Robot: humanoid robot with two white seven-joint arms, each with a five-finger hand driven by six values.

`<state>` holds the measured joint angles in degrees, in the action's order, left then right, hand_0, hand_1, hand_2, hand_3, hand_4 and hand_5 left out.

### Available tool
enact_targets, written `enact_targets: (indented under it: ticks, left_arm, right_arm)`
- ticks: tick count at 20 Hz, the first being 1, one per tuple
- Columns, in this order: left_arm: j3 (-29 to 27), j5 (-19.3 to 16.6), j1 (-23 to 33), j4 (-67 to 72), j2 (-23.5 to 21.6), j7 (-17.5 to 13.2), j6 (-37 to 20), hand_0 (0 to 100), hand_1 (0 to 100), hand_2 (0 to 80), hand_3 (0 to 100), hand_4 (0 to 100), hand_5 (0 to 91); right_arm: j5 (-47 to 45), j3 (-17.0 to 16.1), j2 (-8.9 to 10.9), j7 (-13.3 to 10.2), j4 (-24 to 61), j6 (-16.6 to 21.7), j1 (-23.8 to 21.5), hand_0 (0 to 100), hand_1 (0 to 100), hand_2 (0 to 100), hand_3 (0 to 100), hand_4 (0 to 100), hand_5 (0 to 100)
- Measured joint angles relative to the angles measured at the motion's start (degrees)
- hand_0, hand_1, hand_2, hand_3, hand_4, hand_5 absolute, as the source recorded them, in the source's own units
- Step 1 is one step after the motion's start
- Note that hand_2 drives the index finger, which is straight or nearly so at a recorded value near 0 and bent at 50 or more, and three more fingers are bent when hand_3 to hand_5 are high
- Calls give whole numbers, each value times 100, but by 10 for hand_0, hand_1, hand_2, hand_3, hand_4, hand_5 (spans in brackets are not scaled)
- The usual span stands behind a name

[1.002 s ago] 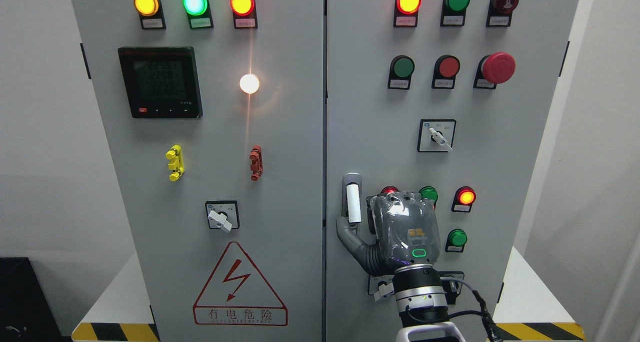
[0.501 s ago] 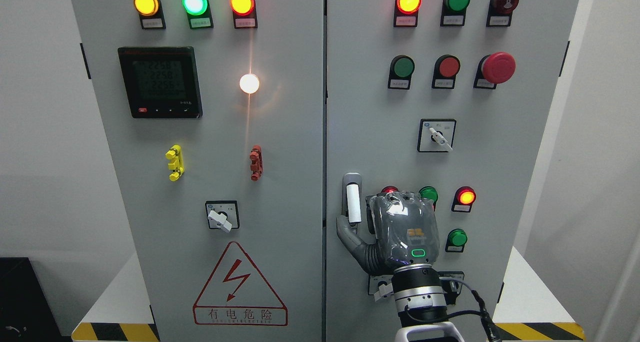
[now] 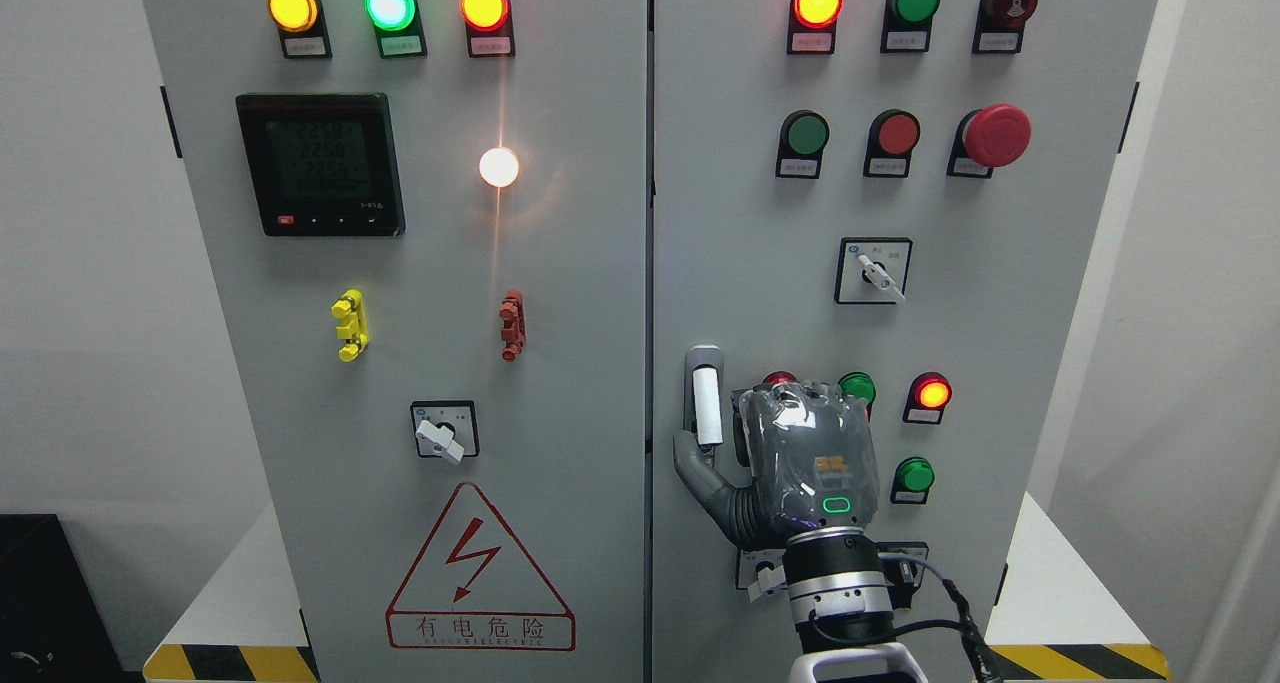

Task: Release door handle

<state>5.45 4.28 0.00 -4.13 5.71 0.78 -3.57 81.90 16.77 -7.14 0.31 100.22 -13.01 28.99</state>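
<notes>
A: Head view: the robot's right hand, wrapped in clear film, is raised against the lower part of the control cabinet's right door, its back to the camera.

B: And the door handle?

A: The door handle, a white upright grip on a metal plate, stands just left of the hand near the door's inner edge. The thumb reaches up to the handle's lower end and appears to touch it; the other fingers are hidden behind the palm, so whether the hand is spread or curled cannot be told.

B: What surrounds it?

A: A red lamp and a green lamp peek over the knuckles. To the right are a lit red-orange indicator and a green indicator. Higher up sit a white selector switch, a green push button, a red push button and a red mushroom-head emergency stop.

B: The left door?

A: The left door carries a digital meter, a bright white lamp, a yellow clip, a red clip, a second selector switch and a red-bordered triangular electrical hazard sign. Both doors appear closed. The cabinet stands on a white worktop edged with yellow-and-black striped tape.
</notes>
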Motion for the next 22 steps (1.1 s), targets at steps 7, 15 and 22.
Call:
enact_targets:
  ticks: [7,15,22]
  left_arm:
    - [0,0,0,0,0,0,0,120,556,0,0,0,0]
    - [0,0,0,0,0,0,0,120,556,0,0,0,0]
    - [0,1,0,0,0,0,0,120,556,0,0,0,0]
  right_arm:
    - [1,0,-4,-1,6,-86,-17,427,418,939,1000,1000,1000]
    - [1,-2,-5,-8,18,-148,-31,440,416,940,1000,1000,1000]
    - [5,-3,-5,-12,27,-156,-38,446,417,938,1000,1000,1000]
